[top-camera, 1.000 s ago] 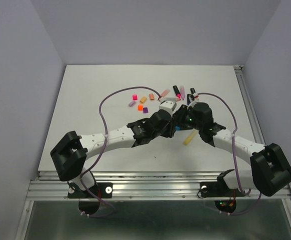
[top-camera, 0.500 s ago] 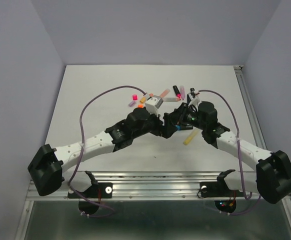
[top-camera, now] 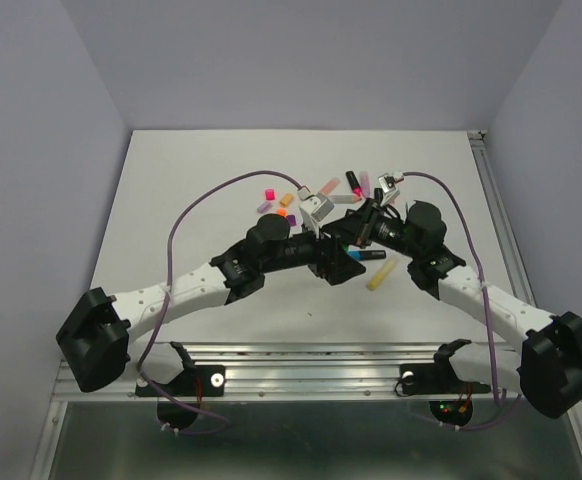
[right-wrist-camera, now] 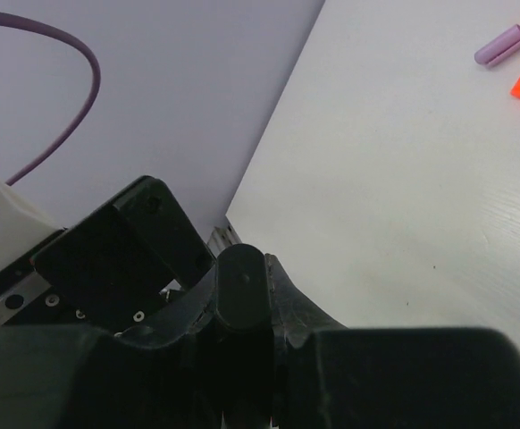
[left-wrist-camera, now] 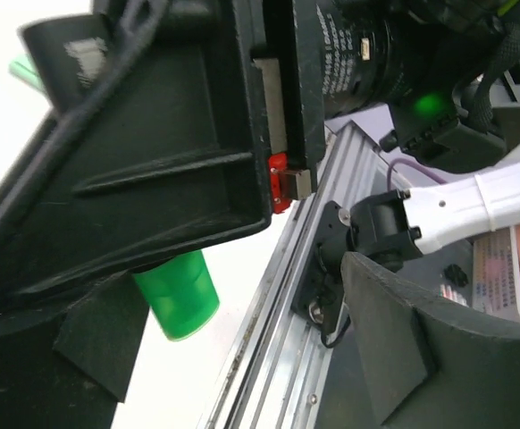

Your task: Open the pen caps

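My left gripper [top-camera: 337,262] stands open at mid-table, its jaws wide apart in the left wrist view [left-wrist-camera: 242,344]. A green pen cap [left-wrist-camera: 176,304] shows beside its left finger [left-wrist-camera: 90,353], on the end of the pen in my right gripper. My right gripper [top-camera: 357,228] is shut on a black pen [right-wrist-camera: 242,286], whose rounded end pokes out between the jaws. Loose pen caps lie left of the grippers: pink [top-camera: 269,193], orange [top-camera: 287,198], lilac [top-camera: 264,208], orange [top-camera: 281,212]. A yellow pen [top-camera: 381,275] and a blue-ended black pen [top-camera: 371,254] lie right of my left gripper.
More pens lie behind the grippers: a peach one [top-camera: 326,187], a black one with a pink end [top-camera: 353,182], a pink one [top-camera: 364,180] and a black one with a red end [top-camera: 385,182]. The metal rail [top-camera: 311,355] runs along the table's near edge.
My left gripper has opened wide and moved up. The right gripper has drawn back a little with its pen still gripped.
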